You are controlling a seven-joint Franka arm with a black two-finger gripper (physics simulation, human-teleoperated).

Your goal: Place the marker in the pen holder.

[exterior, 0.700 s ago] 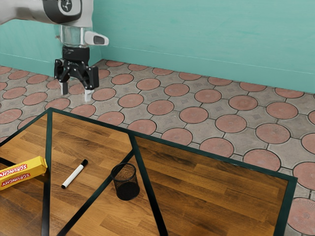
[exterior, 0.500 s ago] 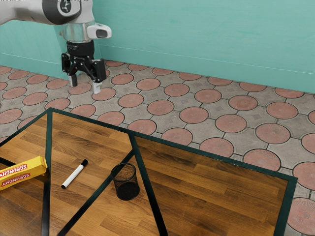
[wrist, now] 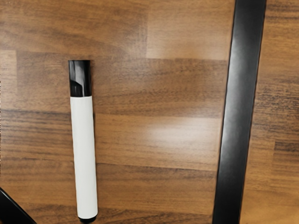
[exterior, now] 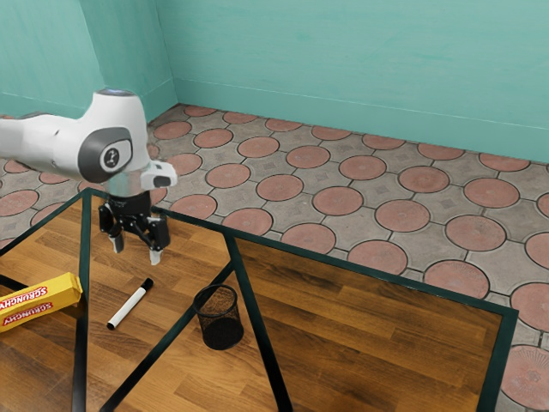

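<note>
My gripper (exterior: 136,256) hangs above the table in the exterior view, its two fingers spread apart with nothing between them. A white marker (exterior: 128,309) with a black cap lies on the wood just below it, toward the exterior view's bottom. In the wrist view the same marker (wrist: 84,154) lies flat on the tabletop, cap and full barrel visible. The pen holder (exterior: 220,319), a black mesh cup, stands upright to the exterior view's right of the marker.
A yellow packet (exterior: 39,300) with red lettering lies at the exterior view's left. Dark strips divide the wooden table (exterior: 369,335); one strip (wrist: 239,112) crosses the wrist view. The tiled floor lies beyond the table's edge.
The arm has come down from well above, bringing my open gripper low over the table near the marker. Marker, pen holder and packet stay where they were.
</note>
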